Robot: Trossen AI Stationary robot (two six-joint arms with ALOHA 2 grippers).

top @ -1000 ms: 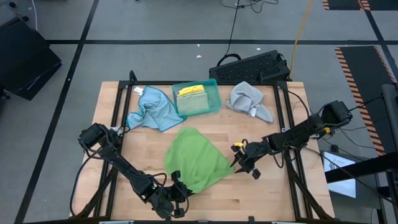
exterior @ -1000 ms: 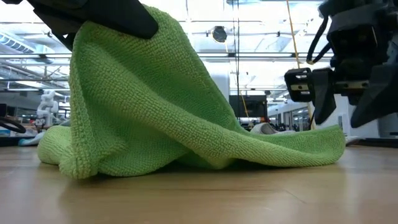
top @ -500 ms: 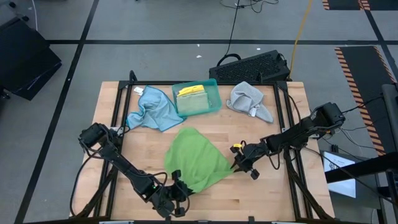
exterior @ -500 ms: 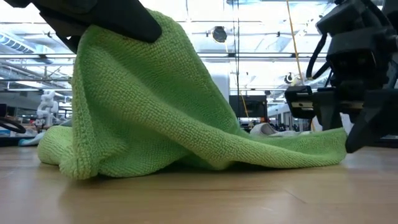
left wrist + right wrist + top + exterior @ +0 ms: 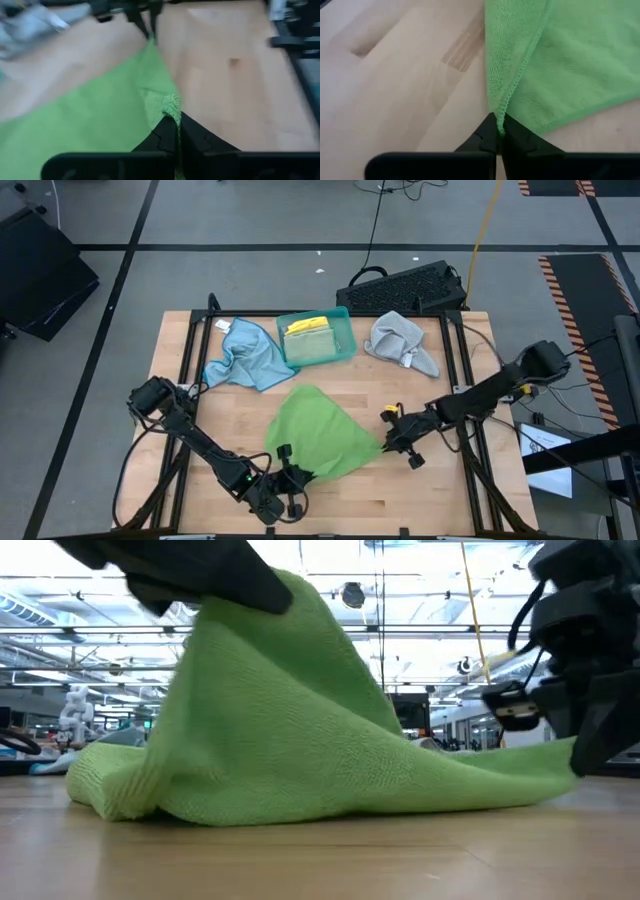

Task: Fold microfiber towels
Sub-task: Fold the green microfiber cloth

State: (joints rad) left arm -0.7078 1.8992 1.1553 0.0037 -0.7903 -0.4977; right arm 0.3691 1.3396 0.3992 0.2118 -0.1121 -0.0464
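A green microfiber towel lies spread on the middle of the wooden table. Its near corner is raised and the rest is on the wood. My left gripper is shut on that near corner. My right gripper is shut on the towel's right corner, low over the table. A light blue towel and a grey towel lie crumpled at the far side. A yellow towel and a green one lie in the teal tray. My left gripper pinches the green towel's near corner between its two fingers, coming from the table's near left and slanting down. That corner is lifted off the wood, and the cloth slopes down from it to the table. My right gripper pinches the towel's right corner at its hemmed edge between its two fingers, slanting down from the table's right side. The corner sits just at the table top, and the cloth runs from it toward the raised corner.
The teal tray stands at the far middle between the blue and grey towels. A black case lies beyond the far edge. Bare wood shows near the front edge and to the right of the green towel.
My right gripper has shut on the green towel's right corner and drawn it slightly toward the table's right edge. My left gripper has turned a little, and the raised near corner has swung toward the right. The cloth between the two corners now lies straighter.
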